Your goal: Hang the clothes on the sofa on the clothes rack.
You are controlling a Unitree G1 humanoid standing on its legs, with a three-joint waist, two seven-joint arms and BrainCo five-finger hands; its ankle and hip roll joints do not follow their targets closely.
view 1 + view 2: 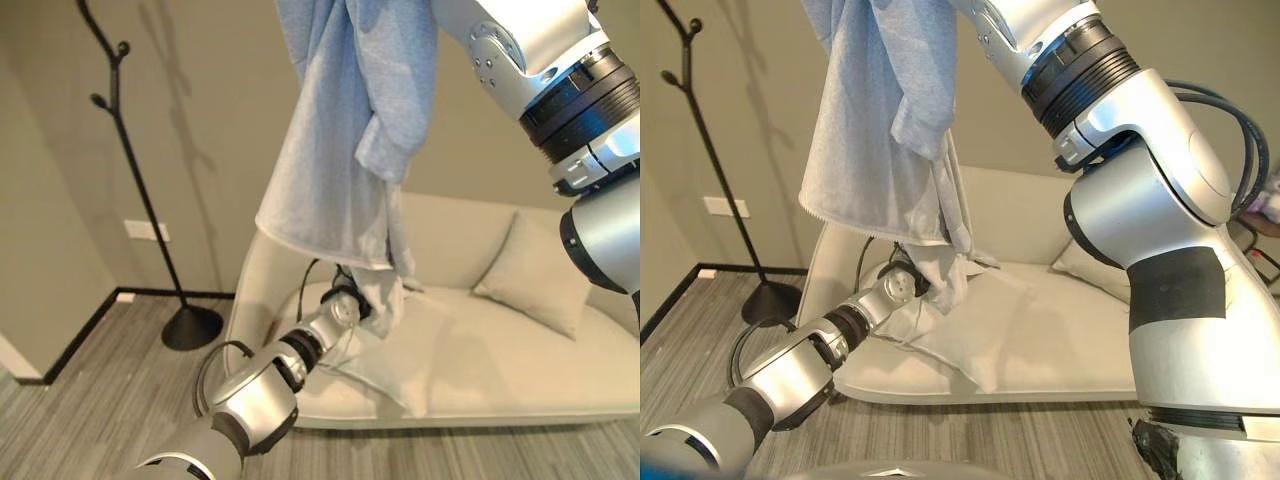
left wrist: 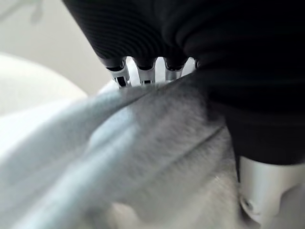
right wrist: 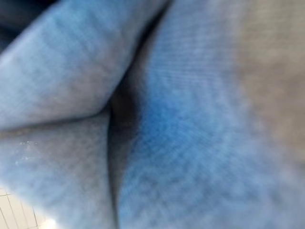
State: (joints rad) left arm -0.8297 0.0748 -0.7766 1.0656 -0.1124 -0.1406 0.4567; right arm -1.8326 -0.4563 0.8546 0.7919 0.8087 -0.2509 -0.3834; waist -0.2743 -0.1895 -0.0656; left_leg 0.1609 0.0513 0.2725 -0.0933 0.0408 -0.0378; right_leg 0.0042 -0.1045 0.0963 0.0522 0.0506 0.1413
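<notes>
Left hand (image 1: 345, 303) is open around the lower end of the grey garment (image 1: 340, 150), which hangs long-axis vertical above it. Right hand grips the garment's upper end. Clothes rack (image 1: 130, 160) stands well off to the left hand's left, so that arm is nearer.

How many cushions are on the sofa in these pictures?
2. One cushion leans against the sofa backrest on the right; another cushion lies on the seat beneath the hanging grey garment. More may be hidden behind it.
</notes>
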